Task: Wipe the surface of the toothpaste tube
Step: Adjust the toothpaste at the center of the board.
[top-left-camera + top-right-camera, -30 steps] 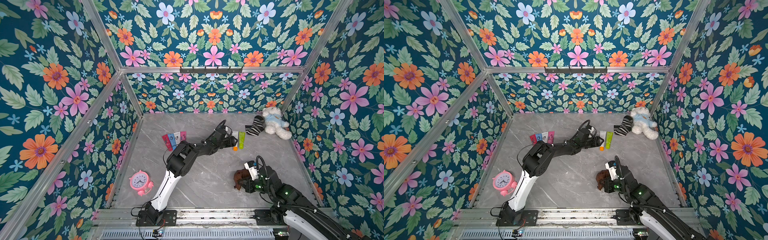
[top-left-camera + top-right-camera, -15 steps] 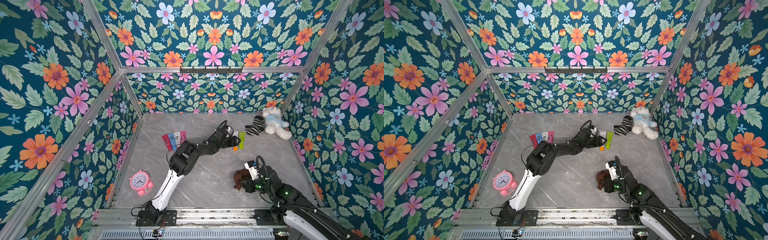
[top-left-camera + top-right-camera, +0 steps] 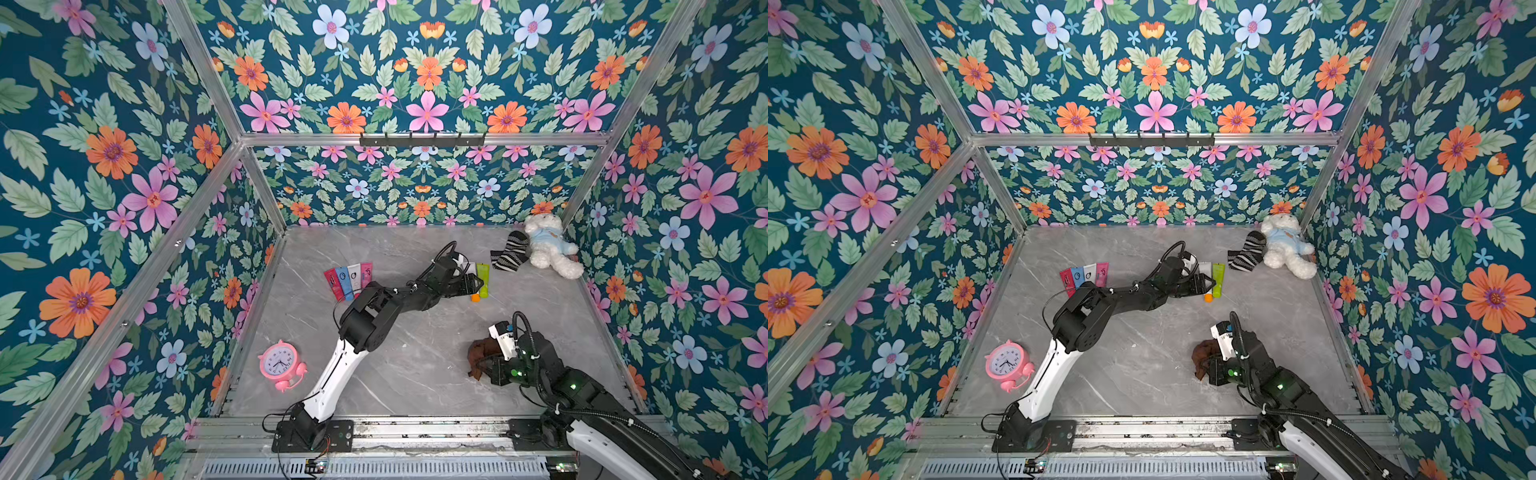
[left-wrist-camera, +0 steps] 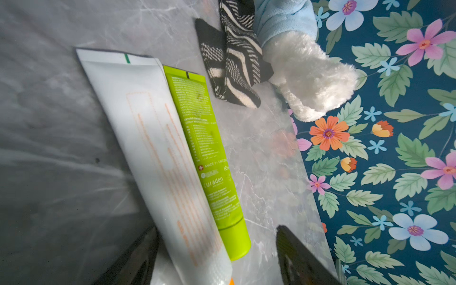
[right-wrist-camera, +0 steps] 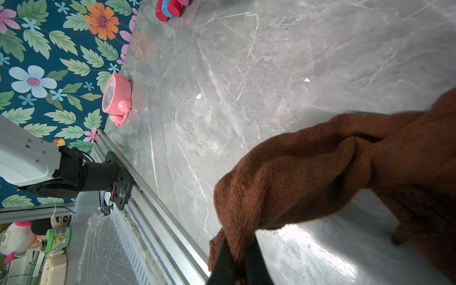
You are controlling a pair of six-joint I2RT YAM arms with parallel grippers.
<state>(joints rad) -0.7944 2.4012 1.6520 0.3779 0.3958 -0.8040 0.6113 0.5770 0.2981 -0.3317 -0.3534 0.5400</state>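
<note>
Toothpaste tube point(image 4: 153, 148) on tabletop point(image 3: 415, 365), touching green tube point(image 4: 207, 153), left jaws open around both, right jaws gripping brown cloth point(image 5: 320, 172)

We find both top views bright, evenly lit and sharp. The arms leave only faint, soft shadows on the marble tabletop point(image 3: 415, 374), and the frame rails point(image 3: 178, 243) splay outward towards the edges. In the left wrist view the white toothpaste tube point(image 4: 158, 160) blurs near the lens, with dim, smeared marble beside it. In the right wrist view we see the brown cloth point(image 5: 320, 172) soft-focused, white glare under it, and the pink alarm clock point(image 5: 116, 98) crisp.
</note>
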